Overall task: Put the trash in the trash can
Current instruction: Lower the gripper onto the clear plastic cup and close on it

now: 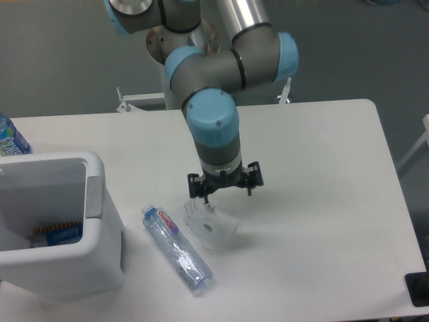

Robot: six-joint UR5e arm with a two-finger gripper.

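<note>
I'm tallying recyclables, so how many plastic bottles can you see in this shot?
2. One clear bottle lies on the table, right of the white bin. A blue-labelled bottle shows at the left edge, behind the bin. The bin may hide others.

Bottle [176,248] lies on table [322,201] between bin [57,228] and cup [211,227].

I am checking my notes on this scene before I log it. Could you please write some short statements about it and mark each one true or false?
1. The water bottle lies on its side on the table. True.
2. The plastic cup is already inside the trash can. False: it lies on the table, under the tool.
3. The trash can stands left of the water bottle. True.
4. The tool holds the water bottle. False: the bottle lies apart from it.
5. The trash can holds nothing. False: something striped lies inside.
</note>
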